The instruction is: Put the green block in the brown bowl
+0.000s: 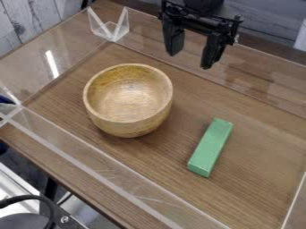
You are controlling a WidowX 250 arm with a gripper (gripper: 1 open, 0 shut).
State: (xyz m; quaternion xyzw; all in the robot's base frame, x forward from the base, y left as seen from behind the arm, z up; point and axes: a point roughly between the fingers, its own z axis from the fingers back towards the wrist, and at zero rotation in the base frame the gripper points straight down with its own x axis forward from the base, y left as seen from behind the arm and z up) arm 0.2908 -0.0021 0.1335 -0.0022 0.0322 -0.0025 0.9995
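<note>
The green block [210,147] lies flat on the wooden table at the right, its long axis running from near front to far back. To its left stands the brown bowl [128,98], round and wooden, with nothing inside it. My gripper [192,50] hangs at the top of the view, above and behind the block, pointing down. Its two dark fingers stand apart with nothing between them, so it is open. It touches neither the block nor the bowl.
Clear acrylic walls [72,156] fence the wooden table [251,98] on all sides. A clear angled bracket [107,25] sits at the far left corner. Black cabling [36,215] shows outside the wall at the lower left.
</note>
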